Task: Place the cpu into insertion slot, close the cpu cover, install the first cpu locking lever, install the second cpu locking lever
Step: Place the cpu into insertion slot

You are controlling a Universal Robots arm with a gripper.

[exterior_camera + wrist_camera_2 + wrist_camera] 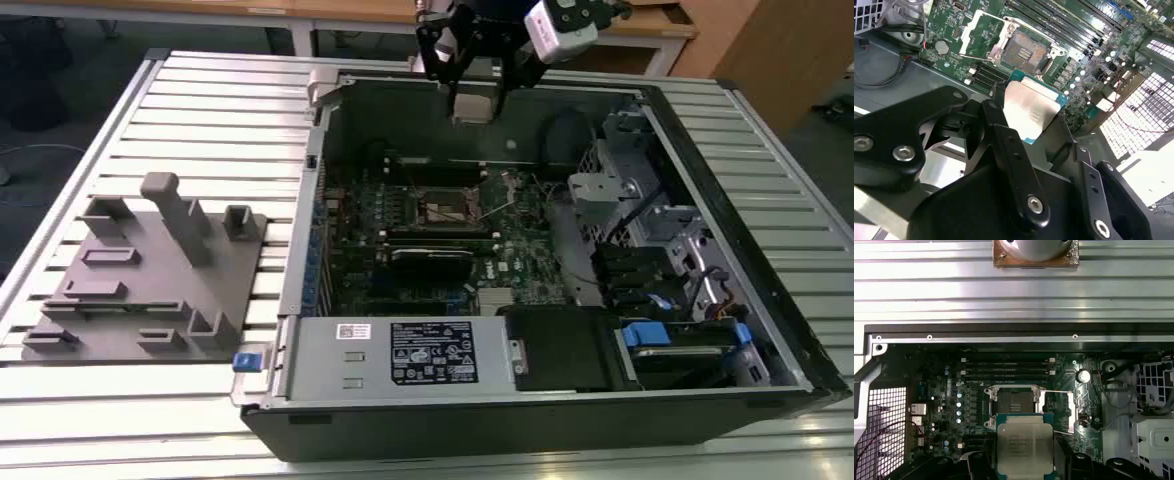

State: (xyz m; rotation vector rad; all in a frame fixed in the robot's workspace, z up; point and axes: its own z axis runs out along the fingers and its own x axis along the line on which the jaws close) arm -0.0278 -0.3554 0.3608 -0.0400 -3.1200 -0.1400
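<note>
One cpu (1024,447) is clenched by its edges in the pincer (1024,462), held well above the bare insertion slot (1015,405), whose cpu cover (970,31) lies swung open. If it came down tilted or misaligned, it could bend the contacts or slip free. The computer case (561,410) holds the motherboard (534,270) and power supply (427,352).

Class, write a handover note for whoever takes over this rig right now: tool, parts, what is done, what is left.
Tool: shut on the cpu, held above the open computer case.
Insertion slot: empty and uncovered.
Cpu cover: swung open beside the slot.
Done: the cpu is picked up.
Left: seating the cpu, closing the cover, latching both locking levers.
</note>
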